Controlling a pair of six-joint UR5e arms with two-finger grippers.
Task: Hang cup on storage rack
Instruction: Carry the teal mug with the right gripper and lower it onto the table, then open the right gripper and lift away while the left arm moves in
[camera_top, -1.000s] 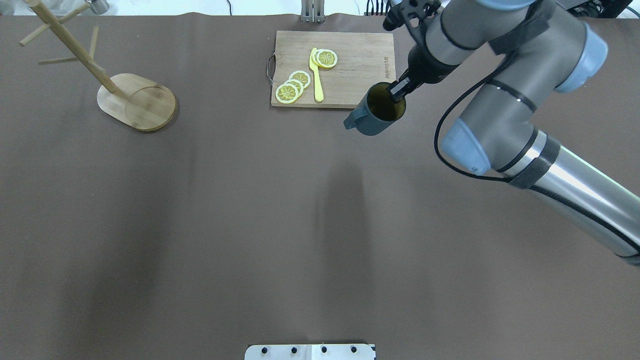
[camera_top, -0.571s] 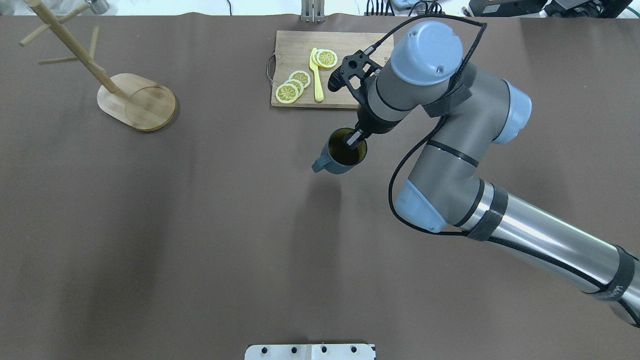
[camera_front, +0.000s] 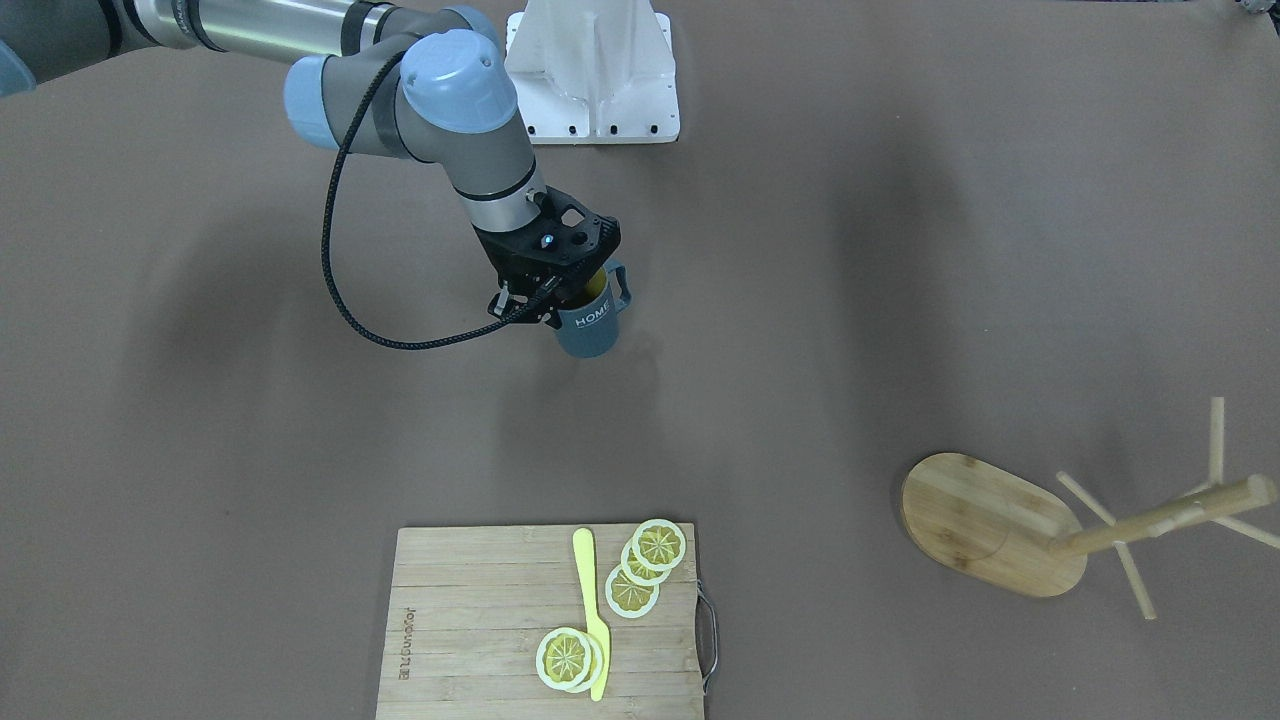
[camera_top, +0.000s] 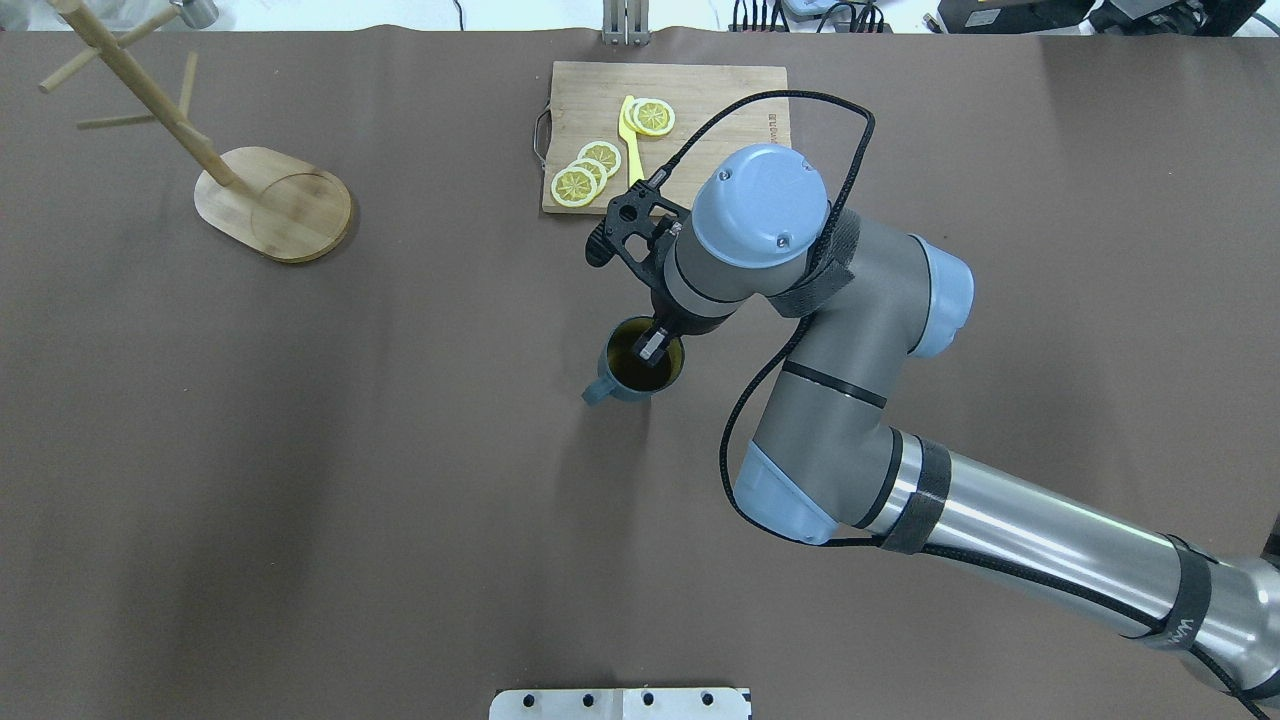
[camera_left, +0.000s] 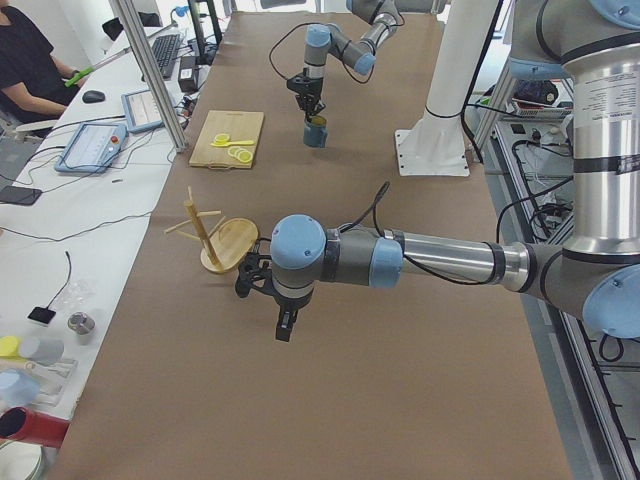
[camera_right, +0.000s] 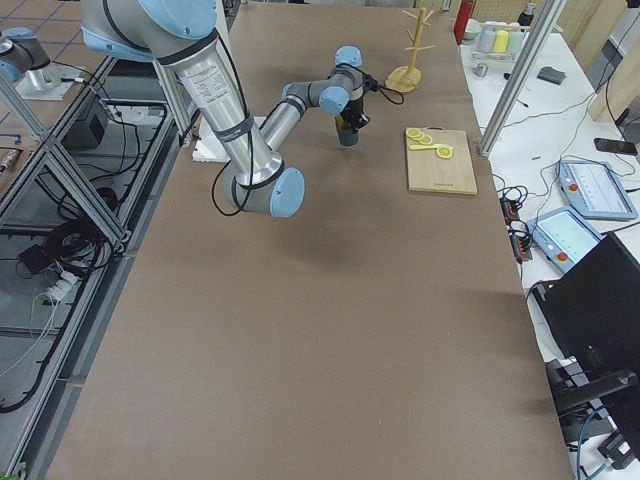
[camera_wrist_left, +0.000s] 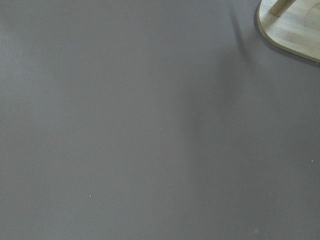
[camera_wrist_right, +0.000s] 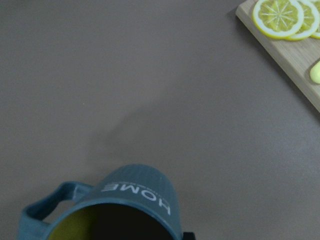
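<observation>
Brown matte tabletop (camera_top: 400, 450), bearing storage rack (camera_top: 290, 205) upright on its oval base near far left corner, and wooden cutting board (camera_top: 590, 90) flat at middle of far edge, well apart.

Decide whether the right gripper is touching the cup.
Touching. The overhead view shows a finger of the right gripper inside the cup, clamped on its wall.

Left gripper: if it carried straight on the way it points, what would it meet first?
The left gripper points down. Its wrist view shows bare table ahead, so most likely the table. The storage rack sits off in one corner, probably clear.
</observation>
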